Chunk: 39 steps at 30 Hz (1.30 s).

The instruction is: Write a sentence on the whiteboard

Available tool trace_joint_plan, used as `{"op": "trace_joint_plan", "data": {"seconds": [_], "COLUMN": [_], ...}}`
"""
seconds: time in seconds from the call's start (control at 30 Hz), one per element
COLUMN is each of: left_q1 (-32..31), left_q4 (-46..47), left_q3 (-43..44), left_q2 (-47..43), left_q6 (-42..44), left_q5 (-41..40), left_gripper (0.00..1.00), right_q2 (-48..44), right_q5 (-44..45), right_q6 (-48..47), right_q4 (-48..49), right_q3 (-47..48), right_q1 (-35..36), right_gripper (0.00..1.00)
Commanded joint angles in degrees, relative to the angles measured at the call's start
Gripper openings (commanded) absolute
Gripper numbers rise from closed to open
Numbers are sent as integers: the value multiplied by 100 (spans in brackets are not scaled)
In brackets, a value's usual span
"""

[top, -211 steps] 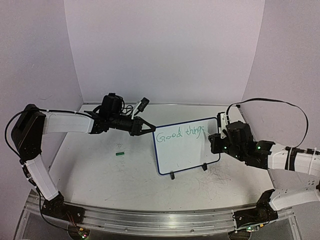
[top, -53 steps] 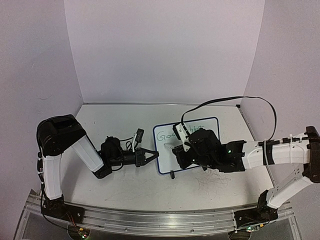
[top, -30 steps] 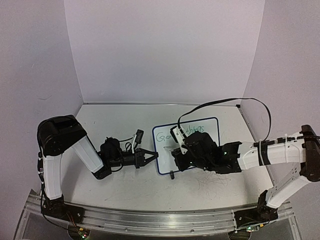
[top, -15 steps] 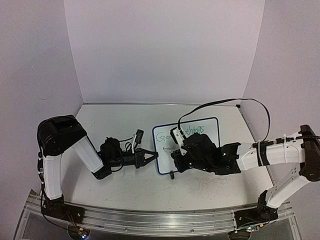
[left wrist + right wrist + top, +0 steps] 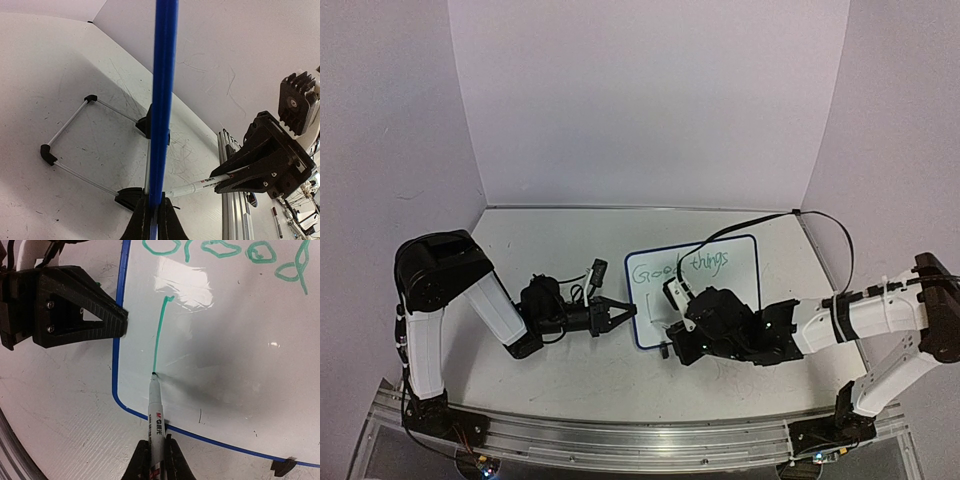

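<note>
Whiteboard (image 5: 742,286) stood on the table (image 5: 550,350) just toward 3 o'clock of centre, left gripper (image 5: 626,314) clenched on its 9 o'clock frame edge — right gripper (image 5: 155,452) grasping the marker (image 5: 156,412), tip touching the board near its 7 o'clock corner, at the foot of a green stroke (image 5: 159,335) under the sentence (image 5: 680,268), "Good things".

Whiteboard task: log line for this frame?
left fingers: shut on whiteboard edge | right fingers: shut on marker | tip: touching board, green stroke end | written: Good things

Soft, even light is filling the scene, a glare patch is shining on the whiteboard (image 5: 235,350), and shadows are looking pretty faint.
</note>
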Motion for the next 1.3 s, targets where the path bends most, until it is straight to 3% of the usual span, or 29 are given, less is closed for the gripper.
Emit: {"op": "trace_joint_plan", "data": {"seconds": [0.0, 0.6, 1.27], "left_q1": [14, 13, 13], "left_q4": [856, 857, 855], "left_q3": [43, 28, 37], "left_q2": [-67, -94, -80], "left_q6": [-41, -58, -67], "left_q5": [-29, -34, -33], "left_gripper": [0, 0, 0], "right_q2": [0, 106, -70], "right_q5": [176, 512, 847], "right_q6": [57, -211, 156], "right_q4": [80, 248, 16], "right_q3": [45, 397, 258], "right_q1": [19, 6, -25], "right_gripper": [0, 0, 0]}}
